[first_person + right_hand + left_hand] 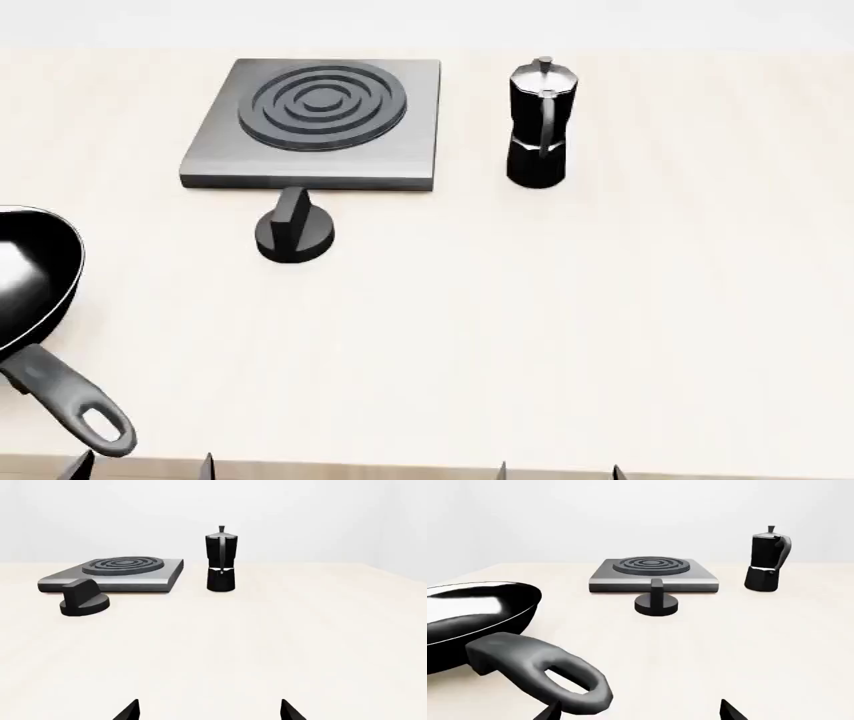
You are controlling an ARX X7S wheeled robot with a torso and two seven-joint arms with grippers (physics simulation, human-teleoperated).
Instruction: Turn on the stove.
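The stove (400, 140) is a flat grey metal plate with a dark ring burner, at the far left-centre of the table. Its round black knob (295, 232) stands just in front of it, with its ridge upright. Stove (694, 577) and knob (656, 602) show ahead in the left wrist view, and stove (150, 577) and knob (83, 601) in the right wrist view. My left gripper (144, 467) is open and empty at the table's near edge, beside the pan handle. My right gripper (558, 471) is open and empty at the near edge. Only the fingertips show.
A black frying pan (27, 275) lies at the left, its handle (74, 405) pointing toward my left gripper (639, 711). A black-and-silver moka pot (539, 122) stands right of the stove. The pale table (601, 330) stretches between my right gripper (209, 711) and the stove.
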